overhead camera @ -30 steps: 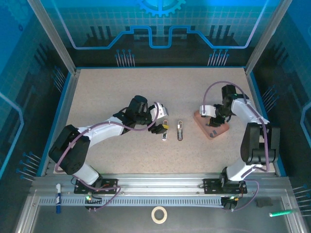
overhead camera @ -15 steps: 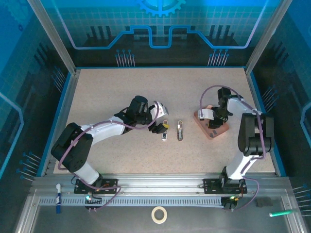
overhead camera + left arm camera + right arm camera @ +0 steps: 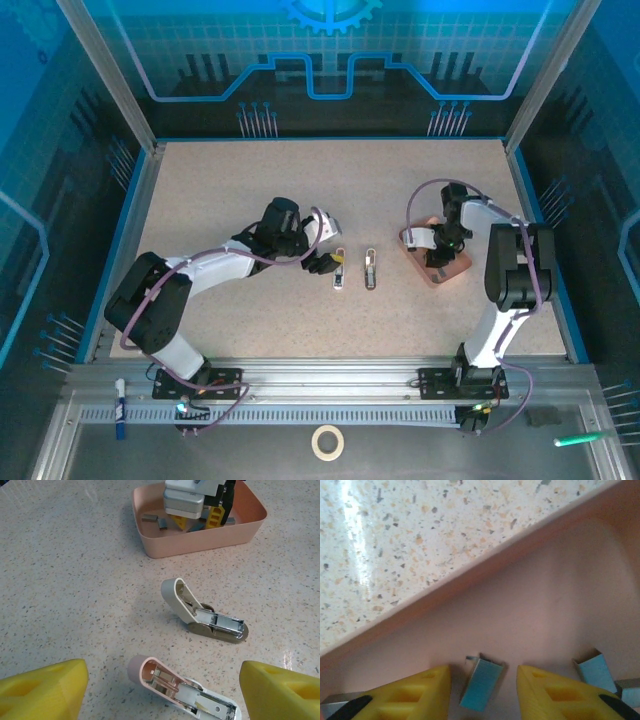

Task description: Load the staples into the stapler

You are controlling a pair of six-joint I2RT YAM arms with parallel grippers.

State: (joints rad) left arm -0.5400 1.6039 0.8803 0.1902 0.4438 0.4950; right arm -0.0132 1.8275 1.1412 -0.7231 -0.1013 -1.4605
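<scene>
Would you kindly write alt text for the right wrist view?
Yellow fingers of the right gripper flank a small grey metal staple strip on the floor of a pink plastic tray, without touching it. Another strip lies to the right; speckled tabletop shows beyond the tray wall.

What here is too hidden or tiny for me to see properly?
Top view: the short grey metal staple strips in the shallow pink plastic tray are too small to see, and the right pincer covers them.
Left wrist view: the nearer slim white open stapler is cut off by the bottom edge.
Right wrist view: another strip sits partly behind a yellow finger.
</scene>
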